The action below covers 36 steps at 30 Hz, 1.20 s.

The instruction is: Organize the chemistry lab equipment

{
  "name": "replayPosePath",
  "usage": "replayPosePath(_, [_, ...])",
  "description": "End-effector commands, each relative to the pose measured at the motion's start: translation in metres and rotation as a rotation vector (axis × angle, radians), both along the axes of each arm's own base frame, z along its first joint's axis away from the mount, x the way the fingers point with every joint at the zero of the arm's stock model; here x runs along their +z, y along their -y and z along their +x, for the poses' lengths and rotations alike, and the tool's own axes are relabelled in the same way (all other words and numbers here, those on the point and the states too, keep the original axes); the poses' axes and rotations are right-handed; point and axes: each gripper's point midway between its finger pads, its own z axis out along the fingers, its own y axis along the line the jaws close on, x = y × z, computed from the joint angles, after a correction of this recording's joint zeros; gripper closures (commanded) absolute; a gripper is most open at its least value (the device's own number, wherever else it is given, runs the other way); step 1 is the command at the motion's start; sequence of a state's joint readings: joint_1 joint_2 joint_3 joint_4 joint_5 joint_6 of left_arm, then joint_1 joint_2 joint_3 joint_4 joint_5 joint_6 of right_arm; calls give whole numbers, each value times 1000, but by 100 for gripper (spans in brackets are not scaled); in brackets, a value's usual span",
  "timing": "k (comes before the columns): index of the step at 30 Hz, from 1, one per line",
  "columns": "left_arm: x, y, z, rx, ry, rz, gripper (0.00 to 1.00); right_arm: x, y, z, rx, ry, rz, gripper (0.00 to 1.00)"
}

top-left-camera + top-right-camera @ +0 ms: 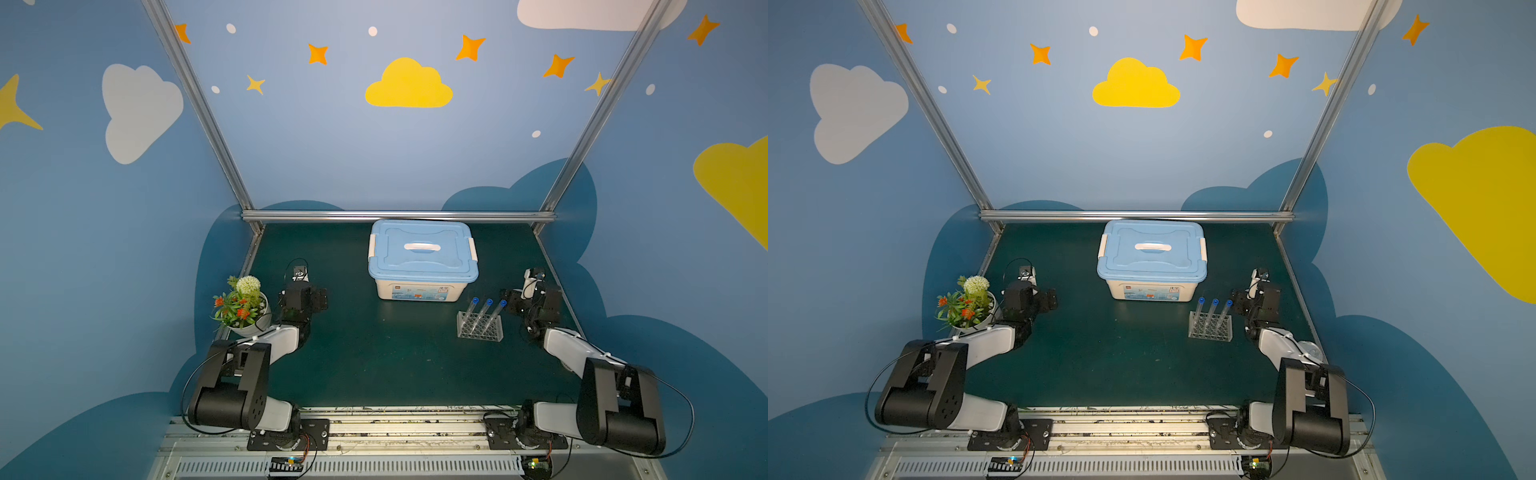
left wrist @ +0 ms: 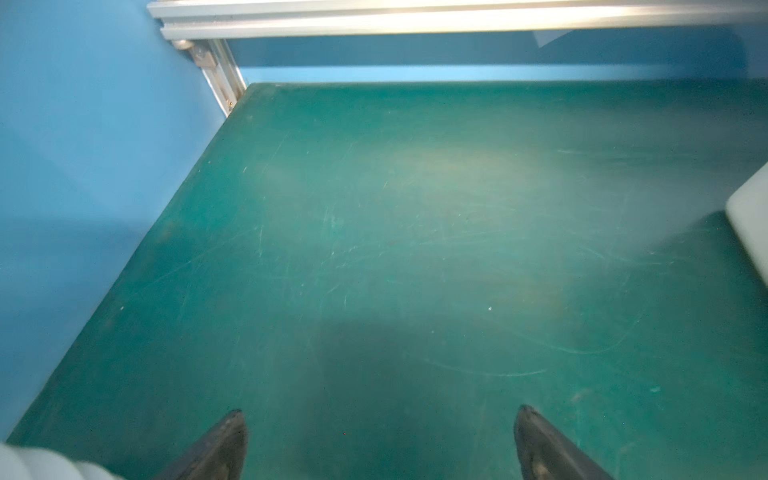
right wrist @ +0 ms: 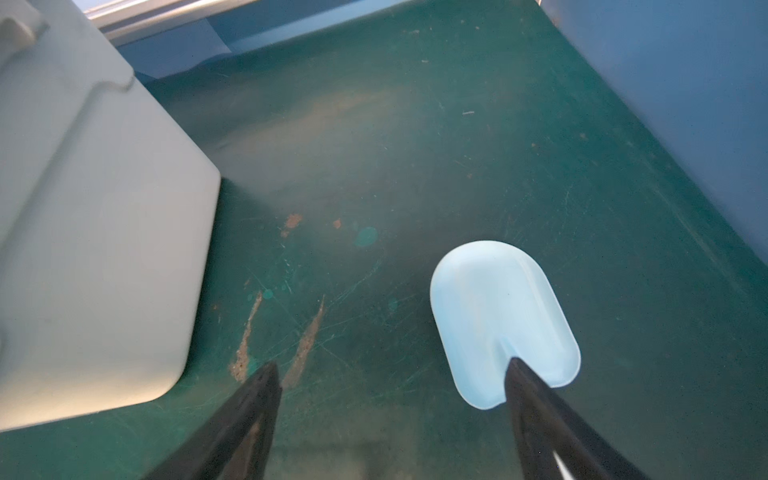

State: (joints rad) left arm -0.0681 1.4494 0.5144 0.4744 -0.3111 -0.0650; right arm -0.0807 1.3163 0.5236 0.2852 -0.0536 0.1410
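While both pairs of jaws stand spread wide with nothing between them, the scene sits quiet. The left gripper (image 2: pixel 380 413) hangs low over bare green mat (image 2: pixel 415 228), fingers aimed at the far-left corner, where the metal rail (image 2: pixel 415 20) meets the blue wall. The right gripper (image 3: pixel 392 363) tells the same story: jaws apart over scuffed mat, pointing far. A pale blue scoop (image 3: pixel 498 307) lies flat on the mat just past one finger. That finger covers the scoop's near end, so I can't tell whether they touch. To the gripper's left looms the white wall of the bin (image 3: pixel 91 249).

Out to both top views now. The left arm (image 1: pixel 232 386) is folded up. From its base at the near edge the elbow swings out left, the forearm runs far and inward, and the wrist drops low at the mat's left side. The right arm (image 1: pixel 615 399) mirrors it, elbow out right and wrist low on the right side.

The plant (image 1: pixel 241 305) sits at the left edge, just beside the left forearm. The bin stands far and centre with its blue lid (image 1: pixel 422 249) on. On the right, nearer than the bin, is the clear rack (image 1: pixel 480 330). Three blue-capped tubes (image 1: pixel 482 313) stand in it, leaning far and right, just left of the right wrist.
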Motion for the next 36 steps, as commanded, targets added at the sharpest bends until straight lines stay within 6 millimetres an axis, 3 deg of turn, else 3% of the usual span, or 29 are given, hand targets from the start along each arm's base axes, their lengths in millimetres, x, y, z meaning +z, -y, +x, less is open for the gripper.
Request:
replayPosePath(1, [9,2,11,-37,37,4,0,10,-7,5,29,71,-4,16])
replayPosePath(6, [3,0,6,-43,116,-6,0,6,-10,8,30,72,-8,16])
replayPosePath(17, [-6,-2,3,-60,115,-46,0,-13,-19,16,62,63,-41,16])
replayPosePath(36, [-7,-2,3,-67,128,-51,0,-14,-20,18,46,43,-71,14])
